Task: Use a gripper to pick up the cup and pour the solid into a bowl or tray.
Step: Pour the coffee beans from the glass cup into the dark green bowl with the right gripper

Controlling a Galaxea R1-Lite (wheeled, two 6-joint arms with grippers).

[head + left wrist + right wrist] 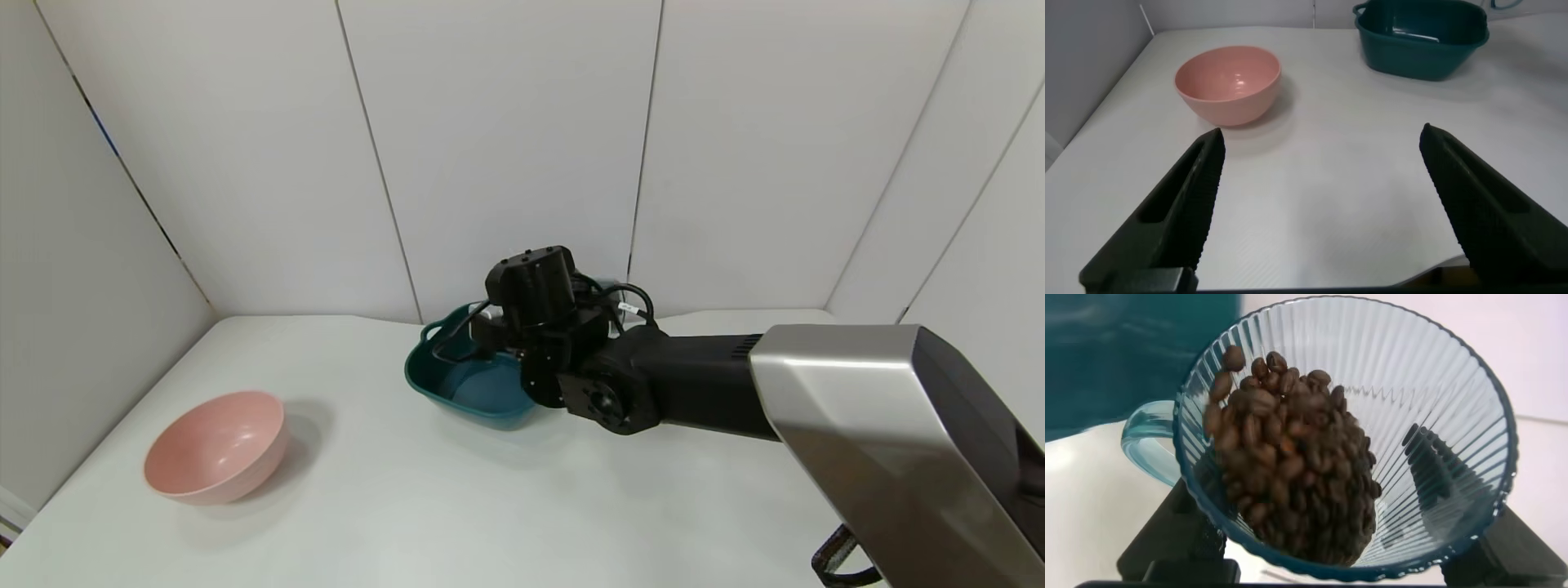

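Note:
My right gripper is shut on the ribbed light-blue cup, one finger on each side of it. The cup is tilted, and the dark brown beans lie heaped against its wall up to the rim. The teal basin lies just beyond the cup's handle. In the head view the right arm's wrist hangs over the basin and hides the cup and fingers. My left gripper is open and empty, low over the table near its front edge.
A round pink bowl stands at the front left of the white table; it also shows in the left wrist view, with the basin beyond. White walls close the table's back and sides.

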